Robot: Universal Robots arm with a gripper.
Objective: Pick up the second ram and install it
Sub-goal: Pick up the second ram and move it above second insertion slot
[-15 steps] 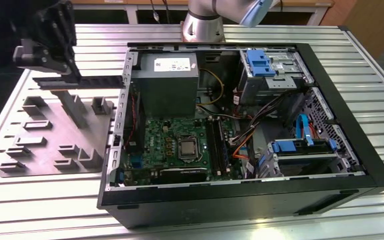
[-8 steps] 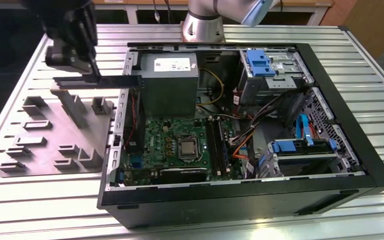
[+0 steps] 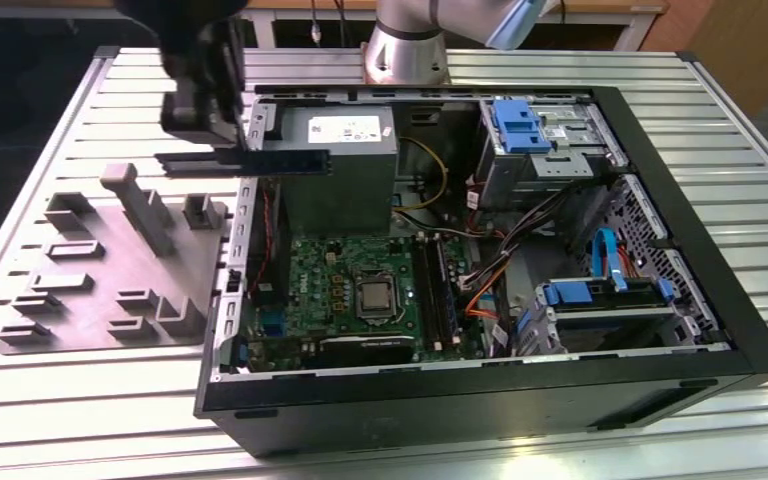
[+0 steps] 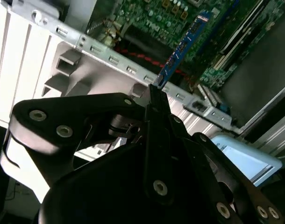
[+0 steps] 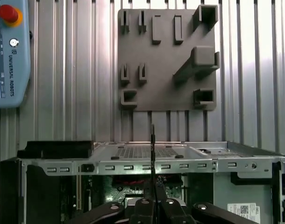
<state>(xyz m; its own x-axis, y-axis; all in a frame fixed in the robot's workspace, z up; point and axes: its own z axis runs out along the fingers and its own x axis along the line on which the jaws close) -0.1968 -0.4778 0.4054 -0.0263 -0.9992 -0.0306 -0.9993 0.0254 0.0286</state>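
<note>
Second ram — pinched by its flat faces between the fully closed fingers of gripper, carried clear in the air. Position: over the case's side wall, between grey holder tray and power supply. Held level and edge-on — probably to meet a slot on the motherboard squarely. Not yet seated.

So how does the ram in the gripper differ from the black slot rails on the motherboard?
The second ram hangs in the air over the edge of the case, clamped by the gripper; the slot rails sit fixed on the motherboard. In the exterior view the ram lies left to right, while the rails run top to bottom. Both are long, narrow and dark.
</note>
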